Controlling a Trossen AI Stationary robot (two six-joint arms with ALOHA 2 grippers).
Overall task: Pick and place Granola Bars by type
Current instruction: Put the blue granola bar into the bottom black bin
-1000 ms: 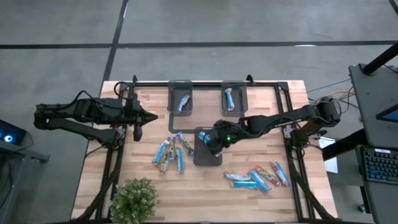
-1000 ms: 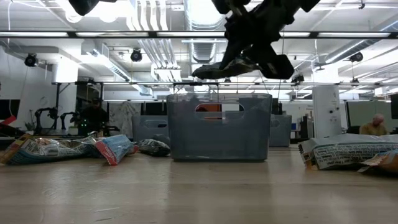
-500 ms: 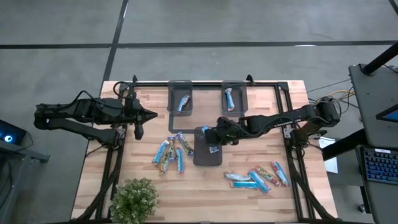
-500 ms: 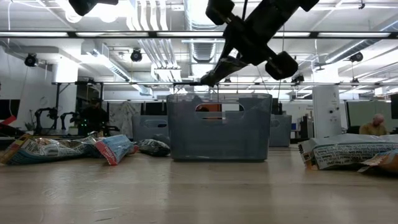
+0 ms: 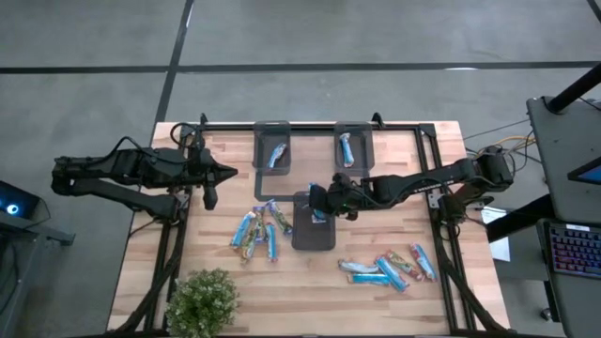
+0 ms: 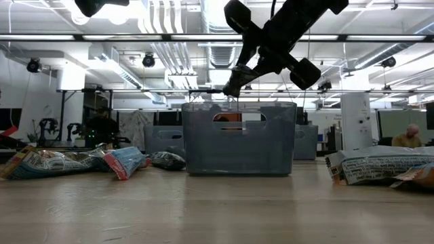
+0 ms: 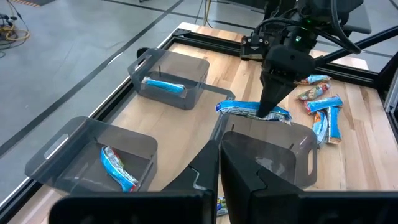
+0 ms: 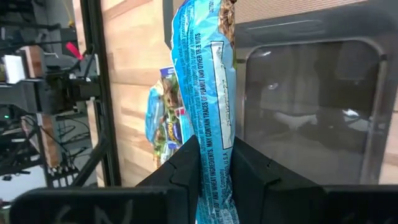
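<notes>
Fingers (image 8: 214, 165) partly hiding, seemingly, bar (image 8: 208, 74)

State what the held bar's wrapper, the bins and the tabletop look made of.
Bar in the right gripper: thin glossy film, probably plastic; it creases and carries print. Bins: translucent smoky grey plastic with a smooth finish; contents show through. Tabletop: light wood in jointed strips with visible grain, likely butcher block.

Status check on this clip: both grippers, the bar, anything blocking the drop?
Right gripper shut on granola bar, above the middle tray's far rim. Left gripper shut, empty, parked at table's left. Nothing blocking.
</notes>
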